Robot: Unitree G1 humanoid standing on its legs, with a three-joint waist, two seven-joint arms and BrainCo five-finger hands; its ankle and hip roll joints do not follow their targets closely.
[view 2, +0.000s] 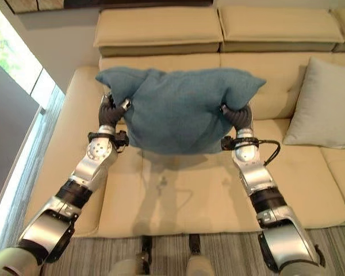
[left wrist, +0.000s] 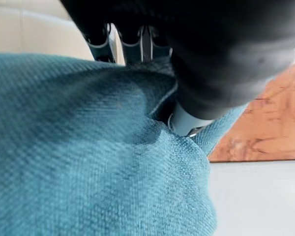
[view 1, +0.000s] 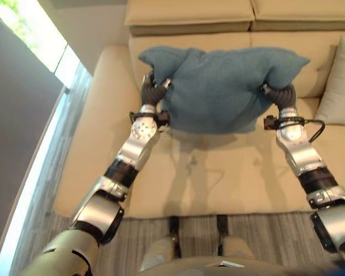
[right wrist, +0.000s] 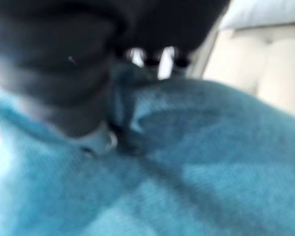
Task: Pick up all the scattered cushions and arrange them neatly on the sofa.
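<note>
1. Right eye view: teal cushion hangs above the sofa seat, long axis running side to side between both hands.
2. Left hand and right hand each clench an upper corner; backrest lies just beyond.
3. Grey cushion rests against the backrest, to the right.
</note>
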